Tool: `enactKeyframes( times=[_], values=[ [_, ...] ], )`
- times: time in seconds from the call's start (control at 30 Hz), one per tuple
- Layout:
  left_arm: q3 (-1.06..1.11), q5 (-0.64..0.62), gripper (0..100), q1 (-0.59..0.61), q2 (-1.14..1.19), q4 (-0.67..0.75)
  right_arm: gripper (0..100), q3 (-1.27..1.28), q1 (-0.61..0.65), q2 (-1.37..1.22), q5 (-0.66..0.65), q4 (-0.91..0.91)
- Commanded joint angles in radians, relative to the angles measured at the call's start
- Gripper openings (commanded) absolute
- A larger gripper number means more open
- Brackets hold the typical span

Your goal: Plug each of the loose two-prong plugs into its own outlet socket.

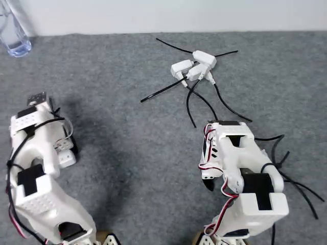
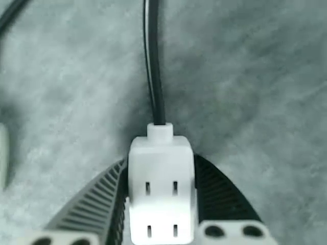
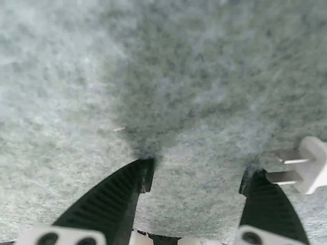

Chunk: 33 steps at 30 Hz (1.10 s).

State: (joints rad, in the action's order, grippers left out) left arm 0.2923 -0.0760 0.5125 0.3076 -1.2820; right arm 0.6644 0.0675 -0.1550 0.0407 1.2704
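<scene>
L gripper [image 2: 161,164] is clamped on a white socket block [image 2: 161,178] at the left side of the table. Its jaws press both side walls. The slot face points back at the cam, and a black cord [image 2: 153,66] runs off the block's other end over the grey carpet [image 2: 265,76]. R gripper [image 3: 199,176] is spread wide w/ nothing in it, tips down on the carpet. A loose two-prong plug [image 3: 309,166] lies just beside one finger, outside the jaws, its prongs [image 3: 286,155] pointing in toward the gap.

Handling, my read: plug & block are light, hard, smooth plastic, so they're apt to skid or twist unless pinched on the flat sides. Take the plug by its body behind the prongs, not on the metal, since thin prongs could bend if pushed in off-line. The springy cords will prob tug the parts round.

Views: the high view adds a heap of white socket blocks w/ cords at far centre-right, well apart from both arms. The L wrist view gives slot detail: two pairs, both empty. The R wrist view gives the plug by the finger, where the high view has the arm over that spot.
</scene>
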Motion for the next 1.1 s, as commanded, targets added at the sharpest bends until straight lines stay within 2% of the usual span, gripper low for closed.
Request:
enactKeyframes(
  times=[0.0, 0.1, 0.3, 0.6, 0.67, 0.83, 1.07],
  values=[
    [-0.056, 0.054, 1, -0.002, -0.163, -0.106, 27.8, 0.012, 0.008, -0.018, -0.018, -0.074],
    [-0.061, 0.074, 1, -0.015, -0.296, -0.138, 27.8, 0.012, 0.008, -0.016, -0.018, -0.076],
    [-0.056, 0.189, 1, -0.161, -0.519, -0.158, 27.8, 0.012, 0.008, -0.012, -0.018, -0.076],
    [0.01, 0.505, 1, -0.405, -0.669, -0.155, 27.8, 0.011, -0.013, -0.01, -0.018, -0.077],
    [0.042, 0.551, 1, -0.479, -0.672, -0.138, 27.8, -0.006, -0.061, -0.008, -0.031, -0.088],
    [0.102, 0.565, 1, -0.689, -0.672, -0.069, 27.8, -0.075, -0.286, -0.008, -0.212, -0.104],
    [0.265, 0.569, 1, -0.928, -0.671, 0.13, 27.8, -0.107, -0.351, -0.008, -0.215, -0.128]
  ],
)
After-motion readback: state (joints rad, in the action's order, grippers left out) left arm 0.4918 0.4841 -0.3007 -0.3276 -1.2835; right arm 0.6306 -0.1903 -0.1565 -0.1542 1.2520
